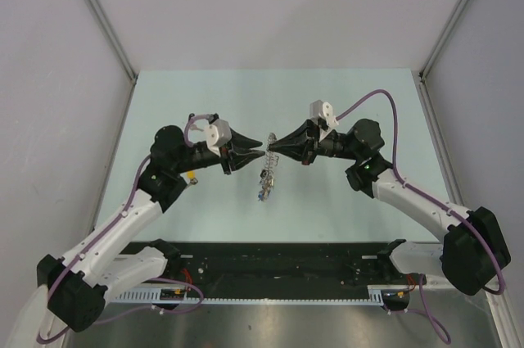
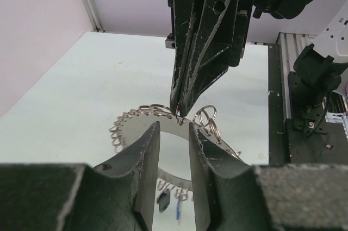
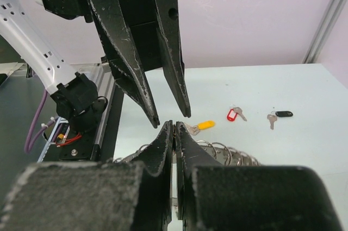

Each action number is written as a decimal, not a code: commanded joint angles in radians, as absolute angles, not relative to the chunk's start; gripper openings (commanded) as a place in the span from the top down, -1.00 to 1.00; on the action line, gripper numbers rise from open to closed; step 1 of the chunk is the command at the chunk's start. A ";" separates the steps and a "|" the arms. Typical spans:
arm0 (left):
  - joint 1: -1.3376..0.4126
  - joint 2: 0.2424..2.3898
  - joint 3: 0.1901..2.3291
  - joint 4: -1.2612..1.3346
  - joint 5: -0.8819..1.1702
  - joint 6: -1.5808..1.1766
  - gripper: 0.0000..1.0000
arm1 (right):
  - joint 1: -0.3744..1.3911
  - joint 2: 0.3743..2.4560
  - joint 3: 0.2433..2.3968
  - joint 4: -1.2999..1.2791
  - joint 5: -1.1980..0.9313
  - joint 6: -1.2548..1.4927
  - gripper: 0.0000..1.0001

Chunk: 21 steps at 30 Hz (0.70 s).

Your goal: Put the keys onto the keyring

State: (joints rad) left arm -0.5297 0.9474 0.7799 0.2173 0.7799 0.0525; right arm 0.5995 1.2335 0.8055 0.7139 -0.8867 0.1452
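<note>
1. Top external view: the left gripper [image 1: 261, 152] and the right gripper [image 1: 271, 144] meet almost tip to tip above the table [image 1: 205, 102]. The keyring [image 1: 267, 178] hangs straight down under their tips.
2. In this view the jaws are too small to judge, and the coloured tags at the low end of the keyring are only small spots.
3. Left wrist view: the two fingers [image 2: 148, 152] of the left gripper are spread, with a clear gap between them. The shiny band of the keyring lies just in front of their tips, and I cannot tell if it touches them.
4. The same view shows the right gripper coming down from above. Its jaws are pressed together and pinch the rim of the keyring, just beyond the left fingertips.
5. A blue tag [image 2: 178, 208] hangs below the gap of the left jaws. Any writing on it is too small to read.
6. Right wrist view: its own fingers [image 3: 165, 141] are closed tight, and the spread left jaws point down right above them.
7. The three loose keys show clearly only in this view. They lie on the table beyond the jaws and to the right of the tips: first the yellow-headed key [image 3: 205, 125], then the red-headed key [image 3: 232, 115], then the black-headed key [image 3: 283, 113], all apart from the keyring.
</note>
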 commanded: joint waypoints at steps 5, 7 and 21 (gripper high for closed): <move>-0.535 0.977 0.798 0.244 0.802 0.032 0.38 | 0.606 1.192 0.824 0.752 -0.874 0.123 1.00; -0.535 0.973 0.796 0.244 0.792 0.034 0.38 | 0.606 1.187 0.824 0.738 -0.870 0.114 1.00; -0.535 0.907 0.758 0.151 0.349 -0.030 0.33 | 0.591 1.147 0.824 0.588 -0.804 0.026 1.00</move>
